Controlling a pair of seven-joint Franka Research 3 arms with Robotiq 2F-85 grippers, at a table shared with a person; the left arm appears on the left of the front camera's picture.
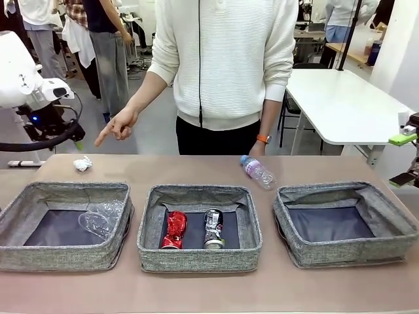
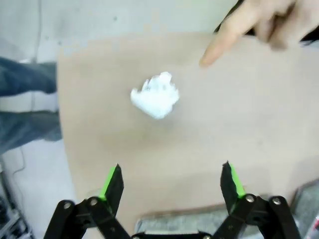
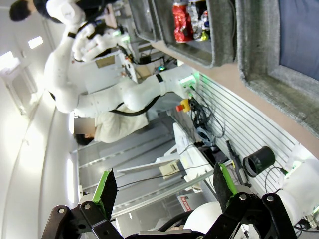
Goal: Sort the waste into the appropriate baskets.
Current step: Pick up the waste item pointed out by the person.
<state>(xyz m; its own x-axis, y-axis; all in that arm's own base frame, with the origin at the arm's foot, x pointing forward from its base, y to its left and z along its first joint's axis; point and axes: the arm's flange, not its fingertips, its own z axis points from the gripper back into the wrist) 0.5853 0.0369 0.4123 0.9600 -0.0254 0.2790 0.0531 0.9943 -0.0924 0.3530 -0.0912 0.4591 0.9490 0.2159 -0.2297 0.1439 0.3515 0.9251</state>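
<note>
Three grey fabric baskets stand in a row across the bench (image 1: 196, 291). In the front view the left basket (image 1: 39, 258) sits at about eight o'clock, the middle basket (image 1: 196, 260) at six and the right basket (image 1: 347, 254) at four.

A clear plastic container (image 1: 99, 219) lies tilted in the left basket, toward its three o'clock side. A red can (image 1: 175, 230) and a black-and-silver can (image 1: 213, 229) lie side by side in the middle basket, the red one on the nine o'clock side.

A clear bottle (image 1: 258, 171) with a blue cap lies on the bench beyond the gap between the middle and right baskets, at about one o'clock from the middle basket.

A white paper ball (image 1: 82, 163) rests on the bench at about twelve o'clock from the left basket, near the far edge. A person's hand (image 1: 119, 125) points a finger down toward it from about one o'clock, not touching it.

The left gripper (image 2: 172, 167) hangs above the bench with its fingers spread wide and holds nothing; in its wrist view the paper ball lies at twelve o'clock ahead of it.

The right gripper (image 3: 164, 170) is also spread and holds nothing, out past the bench's three o'clock edge.
</note>
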